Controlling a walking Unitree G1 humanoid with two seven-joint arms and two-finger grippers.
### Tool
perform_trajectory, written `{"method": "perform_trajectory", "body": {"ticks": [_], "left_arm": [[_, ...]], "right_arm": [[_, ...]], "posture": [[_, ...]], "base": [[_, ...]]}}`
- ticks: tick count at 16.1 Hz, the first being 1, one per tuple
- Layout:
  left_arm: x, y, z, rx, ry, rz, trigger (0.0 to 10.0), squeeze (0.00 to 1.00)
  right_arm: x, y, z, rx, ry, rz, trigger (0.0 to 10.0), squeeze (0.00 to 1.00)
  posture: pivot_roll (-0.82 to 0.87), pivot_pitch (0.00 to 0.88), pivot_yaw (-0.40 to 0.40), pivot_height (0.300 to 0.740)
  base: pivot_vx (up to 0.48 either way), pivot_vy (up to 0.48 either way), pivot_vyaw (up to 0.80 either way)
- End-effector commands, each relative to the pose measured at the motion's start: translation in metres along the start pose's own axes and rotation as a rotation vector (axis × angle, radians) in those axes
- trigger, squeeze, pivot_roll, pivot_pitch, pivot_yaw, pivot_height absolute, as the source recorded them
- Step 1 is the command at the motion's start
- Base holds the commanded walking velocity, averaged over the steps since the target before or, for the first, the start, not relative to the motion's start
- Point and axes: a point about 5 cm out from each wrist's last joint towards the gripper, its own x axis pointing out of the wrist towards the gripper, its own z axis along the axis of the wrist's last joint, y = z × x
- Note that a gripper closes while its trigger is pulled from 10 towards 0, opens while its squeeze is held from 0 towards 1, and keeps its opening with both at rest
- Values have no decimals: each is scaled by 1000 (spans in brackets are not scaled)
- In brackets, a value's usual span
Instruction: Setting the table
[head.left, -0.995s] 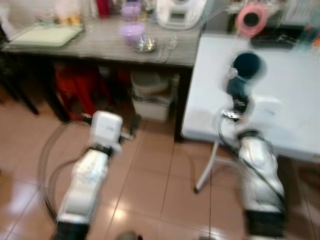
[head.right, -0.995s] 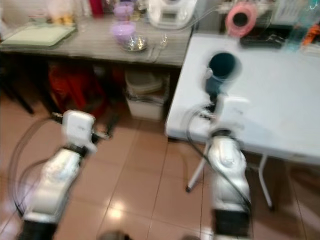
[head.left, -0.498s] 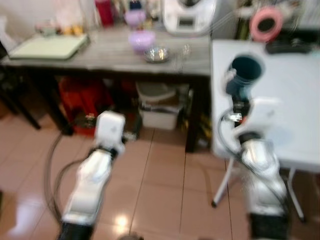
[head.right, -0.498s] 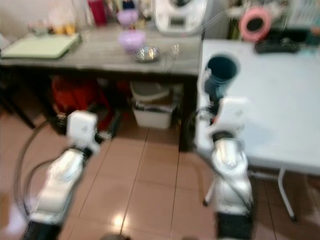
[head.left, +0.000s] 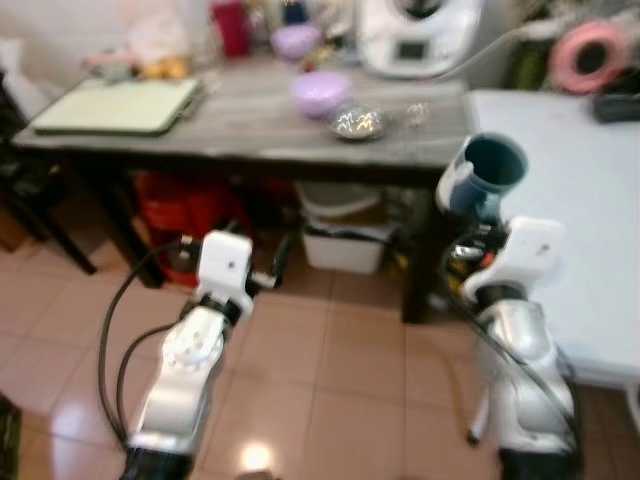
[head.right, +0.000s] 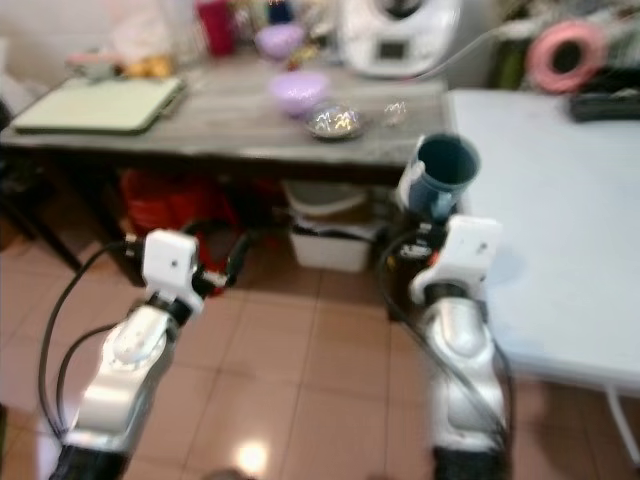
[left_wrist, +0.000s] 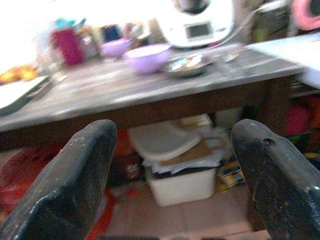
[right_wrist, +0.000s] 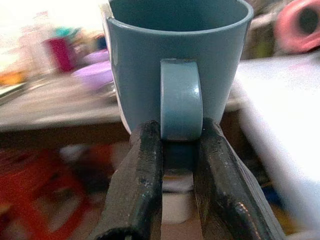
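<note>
Gripping blue mug (right_wrist: 175, 60) by handle in right gripper (right_wrist: 177, 150) at centre right, interior dark and unreadable; left gripper (left_wrist: 170, 165) spread empty lower left; purple bowl (head.left: 320, 92) blurring upper centre.

left claw (left_wrist: 172, 165) – fingers spread wide | grey table (left_wrist: 125, 92) – purple bowl (left_wrist: 147, 56), metal dish (left_wrist: 187, 64) | white bin (left_wrist: 182, 170) beneath

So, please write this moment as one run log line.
right gripper: shut on blue mug handle, mug upright | left gripper: open, holds nothing, faces wooden table | white table: at robot's right
</note>
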Motion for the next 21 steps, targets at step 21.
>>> {"method": "perform_trajectory", "body": {"ticks": [21], "left_arm": [[-2,-12,5,-23,8,-100,10000,0]], "right_arm": [[18,-8,24,-54,-84,-3,10000,0]], "posture": [[-14,0,65,740]], "base": [[436,0,0]]}}
